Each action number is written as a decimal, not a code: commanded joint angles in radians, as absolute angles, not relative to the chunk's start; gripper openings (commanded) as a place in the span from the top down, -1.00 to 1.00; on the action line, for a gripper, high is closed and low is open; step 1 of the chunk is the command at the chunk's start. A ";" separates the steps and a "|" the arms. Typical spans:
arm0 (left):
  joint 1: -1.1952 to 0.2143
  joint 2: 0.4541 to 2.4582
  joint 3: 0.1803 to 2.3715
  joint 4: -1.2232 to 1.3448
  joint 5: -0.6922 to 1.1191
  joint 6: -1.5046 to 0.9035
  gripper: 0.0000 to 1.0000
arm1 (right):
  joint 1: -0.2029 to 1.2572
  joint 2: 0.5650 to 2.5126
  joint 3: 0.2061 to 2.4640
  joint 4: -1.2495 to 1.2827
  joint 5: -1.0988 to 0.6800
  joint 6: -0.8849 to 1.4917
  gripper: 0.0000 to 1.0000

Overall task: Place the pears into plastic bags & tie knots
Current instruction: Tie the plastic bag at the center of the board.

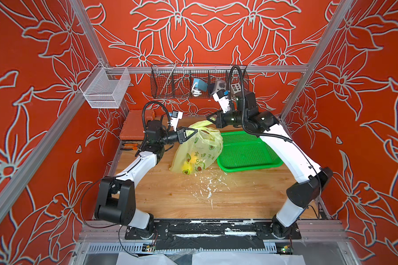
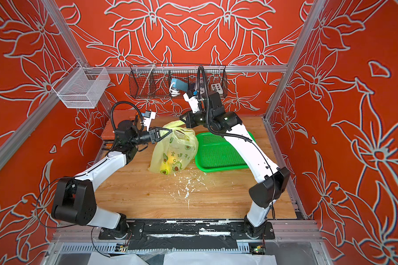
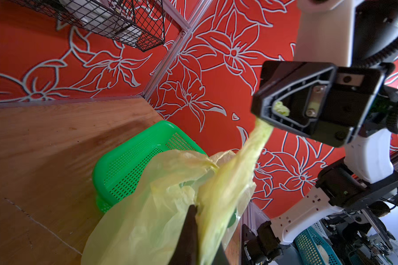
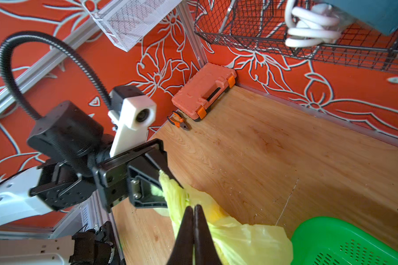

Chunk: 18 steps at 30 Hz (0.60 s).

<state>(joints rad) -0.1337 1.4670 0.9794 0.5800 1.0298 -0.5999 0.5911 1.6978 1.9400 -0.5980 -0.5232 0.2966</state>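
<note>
Carrier: a plastic bag (image 1: 207, 142) of pale yellow-green, translucent film, on which all the print in the scene is borne.
Lettering: a short row of green characters (image 1: 201, 154) is printed across the bag's side and is seen in both top views.
Legibility: the strokes are small and lie on creased film, and the row is cut off at a fold, so the characters cannot be read with certainty.
Pictures: avocado drawings (image 1: 188, 158), halved and with a brown stone, are printed beside and below the row.
Numbers and brands: none can be read.
</note>
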 commanded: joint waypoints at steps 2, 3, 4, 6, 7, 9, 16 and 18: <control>-0.110 1.472 0.984 0.572 0.962 -0.624 1.00 | 0.623 1.621 1.913 -0.636 -0.477 0.252 1.00; -0.110 1.473 0.990 0.562 0.962 -0.620 1.00 | 0.641 1.610 1.887 -0.640 -0.465 0.247 1.00; -0.110 1.474 0.994 0.556 0.962 -0.617 1.00 | 0.657 1.599 1.862 -0.641 -0.454 0.246 1.00; -0.110 1.477 1.006 0.536 0.957 -0.610 1.00 | 0.691 1.576 1.789 -0.637 -0.430 0.247 1.00; -0.110 1.478 1.012 0.530 0.958 -0.607 1.00 | 0.700 1.563 1.750 -0.629 -0.417 0.250 1.00; -0.110 1.481 1.018 0.527 0.959 -0.604 1.00 | 0.704 1.525 1.641 -0.575 -0.369 0.285 1.00; -0.109 1.490 1.024 0.560 0.990 -0.629 1.00 | 0.648 1.498 1.462 -0.445 -0.226 0.342 1.00; -0.109 1.487 1.025 0.564 1.011 -0.628 1.00 | 0.628 1.507 1.464 -0.424 -0.221 0.359 1.00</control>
